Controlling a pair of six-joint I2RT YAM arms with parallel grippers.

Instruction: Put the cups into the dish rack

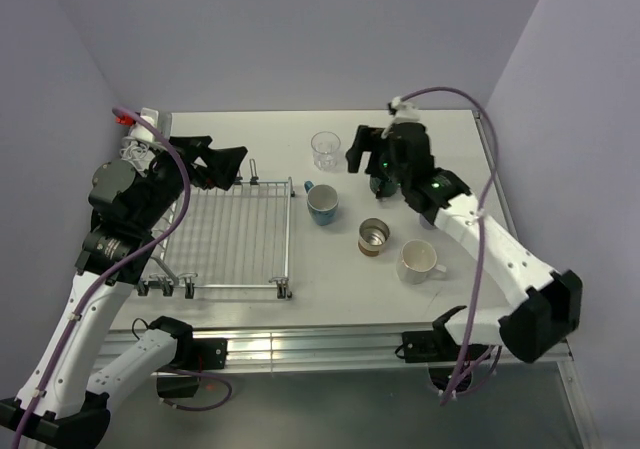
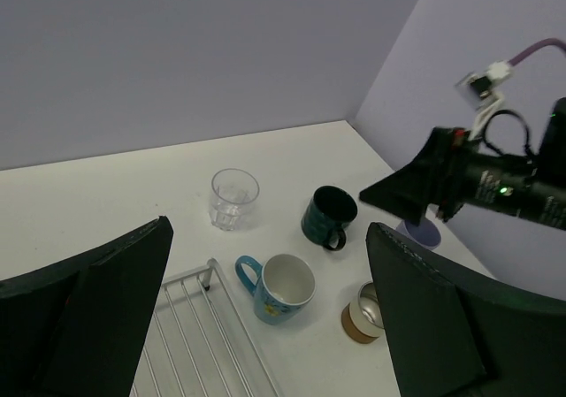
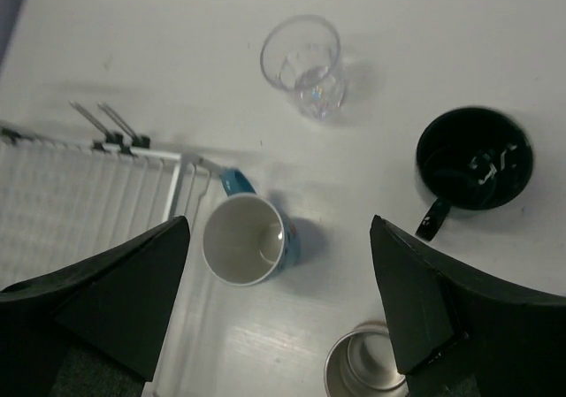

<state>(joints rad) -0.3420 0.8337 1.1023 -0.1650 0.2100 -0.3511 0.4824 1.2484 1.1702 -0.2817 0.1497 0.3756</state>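
Silver rack (image 1: 235, 234) sits left, cups (image 1: 322, 204) on the table (image 1: 340, 299) right of it. We see both wide, holding nothing: left gripper (image 1: 222, 159) over the rack's far edge, right gripper (image 1: 368, 157) above teal mug (image 3: 475, 158).

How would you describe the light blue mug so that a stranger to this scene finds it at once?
Start at the silver wire dish rack on the left. Just outside its far right corner stands the light blue mug, upright, handle toward the rack. Only it is pale blue with a white inside; the tumbler behind is clear glass, the cup beside it silver.
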